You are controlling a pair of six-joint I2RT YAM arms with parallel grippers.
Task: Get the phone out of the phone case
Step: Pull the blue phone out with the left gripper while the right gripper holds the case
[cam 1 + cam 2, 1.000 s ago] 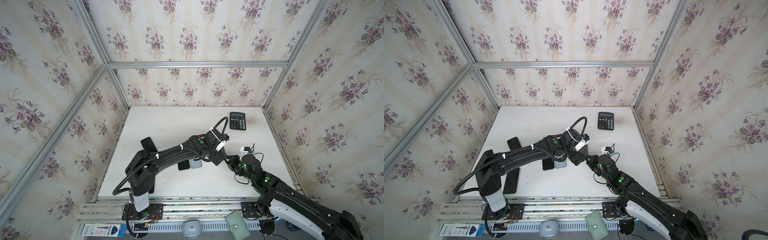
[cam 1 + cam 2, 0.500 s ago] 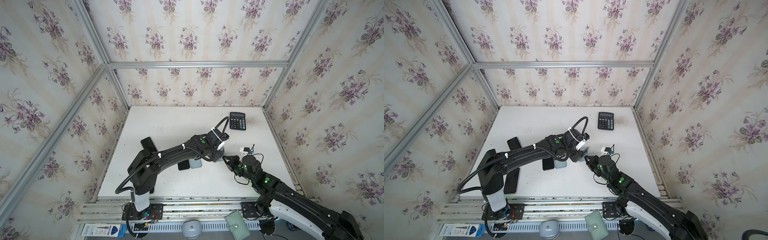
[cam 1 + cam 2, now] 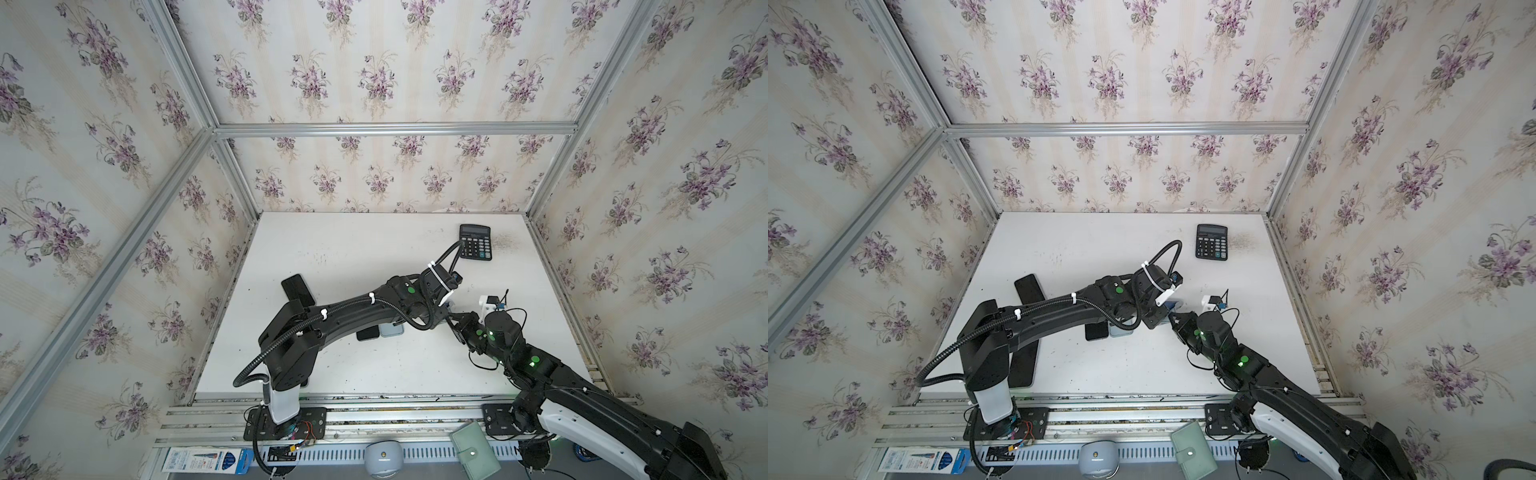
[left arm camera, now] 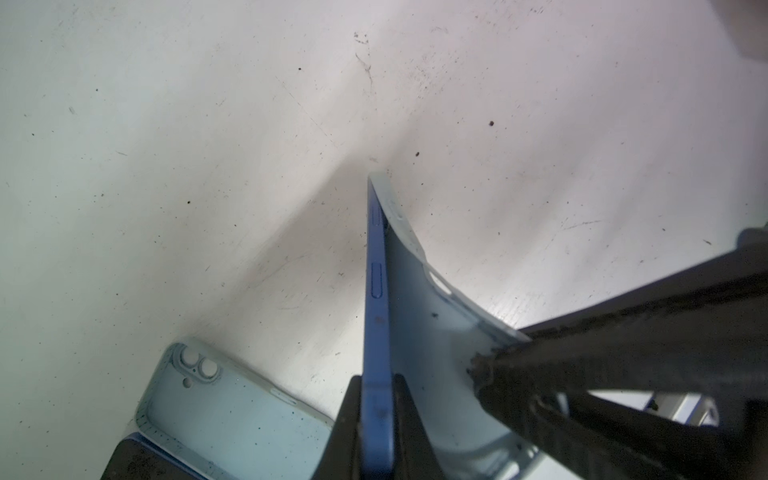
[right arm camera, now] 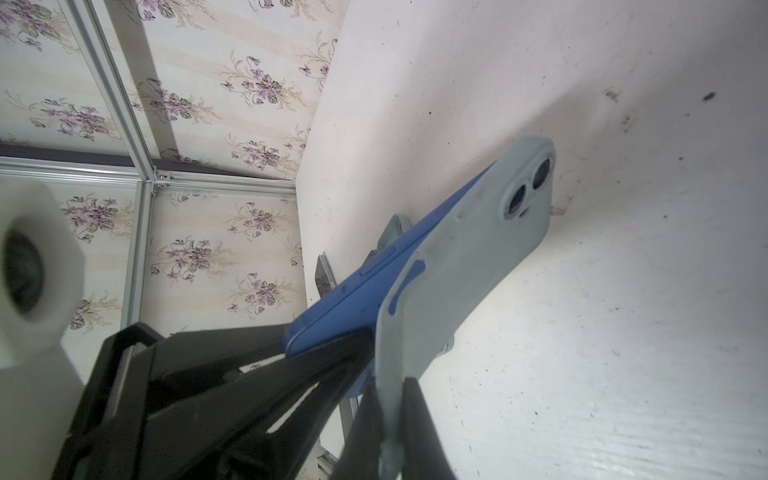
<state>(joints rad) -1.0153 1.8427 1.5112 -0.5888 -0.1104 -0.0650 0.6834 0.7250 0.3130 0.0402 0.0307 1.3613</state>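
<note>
A blue phone (image 4: 376, 291) is held edge-on above the white table (image 3: 353, 249), with its pale blue-grey phone case (image 4: 432, 316) peeled away from it at one end and still meeting it at the far end. My left gripper (image 4: 376, 382) is shut on the phone's edge. My right gripper (image 5: 388, 386) is shut on the loose end of the case (image 5: 469, 249), whose camera cut-outs face that wrist camera. In both top views the two grippers (image 3: 446, 309) (image 3: 1177, 320) meet right of the table's middle, and the arms hide most of the phone.
A second pale blue case (image 4: 232, 411) lies flat beside a dark phone (image 3: 368, 333) under the left arm. More dark phones (image 3: 297, 289) lie at the left. A calculator (image 3: 476, 242) sits at the back right. A green wallet (image 3: 473, 455) lies beyond the front rail.
My left gripper's jaws have closed from wide open onto the phone's edge. The right gripper has kept its grip on the case and barely moved.
</note>
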